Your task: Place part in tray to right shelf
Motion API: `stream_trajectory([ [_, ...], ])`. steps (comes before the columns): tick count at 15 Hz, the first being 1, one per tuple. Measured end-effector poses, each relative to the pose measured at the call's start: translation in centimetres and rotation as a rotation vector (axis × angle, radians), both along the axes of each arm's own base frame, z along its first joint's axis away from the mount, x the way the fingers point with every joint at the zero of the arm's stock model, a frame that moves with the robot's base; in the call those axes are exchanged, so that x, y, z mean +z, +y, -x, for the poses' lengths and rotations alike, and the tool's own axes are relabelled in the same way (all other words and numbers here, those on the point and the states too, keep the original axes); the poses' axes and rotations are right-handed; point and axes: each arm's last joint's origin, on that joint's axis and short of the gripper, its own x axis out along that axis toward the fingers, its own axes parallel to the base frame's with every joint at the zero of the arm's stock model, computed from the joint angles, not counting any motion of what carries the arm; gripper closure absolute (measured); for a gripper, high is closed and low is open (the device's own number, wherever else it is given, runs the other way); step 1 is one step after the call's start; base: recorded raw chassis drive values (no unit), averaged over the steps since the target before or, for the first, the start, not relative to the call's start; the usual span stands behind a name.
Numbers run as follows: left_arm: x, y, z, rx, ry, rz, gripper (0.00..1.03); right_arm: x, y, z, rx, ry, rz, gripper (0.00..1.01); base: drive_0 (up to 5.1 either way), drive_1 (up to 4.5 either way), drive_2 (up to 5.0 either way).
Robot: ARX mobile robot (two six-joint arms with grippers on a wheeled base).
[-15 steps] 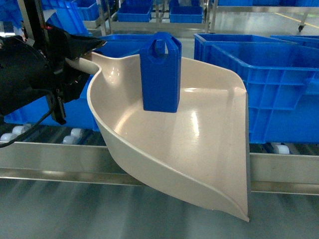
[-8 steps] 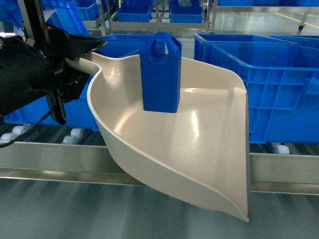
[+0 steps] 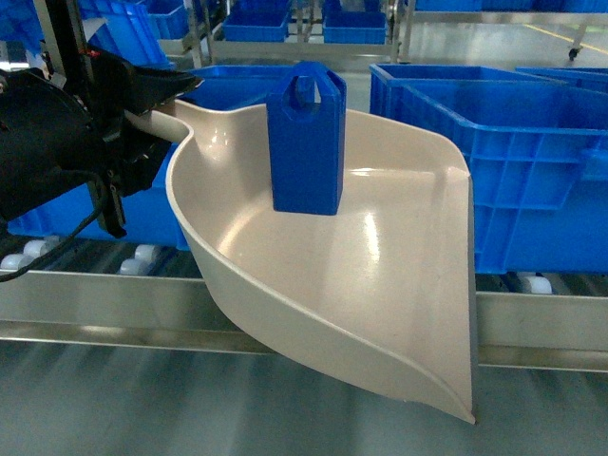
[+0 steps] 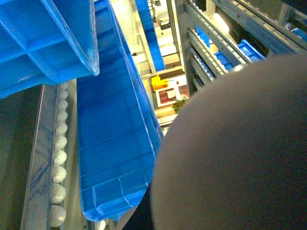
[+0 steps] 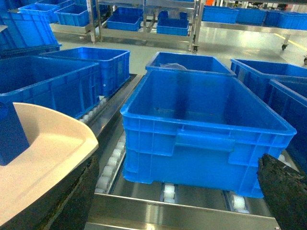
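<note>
Left arm comes in from 9 o'clock in the head view, black and bulky, left end effector [image 3: 157,100] clamped on the handle of the tray [image 3: 380,285] at the tray's 10 o'clock corner. Tray is held up off the rail, tilted, flat front lip pointing toward 5 o'clock and hanging out past the steel front rail. Left wrist view is blocked at the lower right by the tray's curved underside [image 4: 240,153].

Right end effector [image 5: 182,201]: only dark finger pads at the bottom corners of the right wrist view, one at 7 o'clock, the other [image 5: 283,184] at 4 o'clock, set wide apart, nothing between them. Not visible in the head view.

Part [image 3: 306,142] stands upright inside the tray, near the back wall, at about 3 o'clock from the left end effector and apart from it. Part's corner [image 5: 12,136] also shows at 9 o'clock in the right wrist view, sitting on the tray floor [image 5: 48,153].

Right shelf [image 3: 114,299] has white rollers [image 5: 168,191] behind the rail. Blue crate [image 5: 201,129] sits on the rollers, interior looks empty. More blue crates [image 3: 532,142] at 2 o'clock of the tray.
</note>
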Motion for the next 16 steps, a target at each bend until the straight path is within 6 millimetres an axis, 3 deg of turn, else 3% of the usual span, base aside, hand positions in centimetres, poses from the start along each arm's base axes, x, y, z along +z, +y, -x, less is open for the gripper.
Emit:
stream_trajectory([
  [16,0.00,0.00,0.00,0.000,0.000,0.000,0.90,0.00,0.00,0.00,0.000,0.000,0.000,0.03,0.0,0.00,0.0],
])
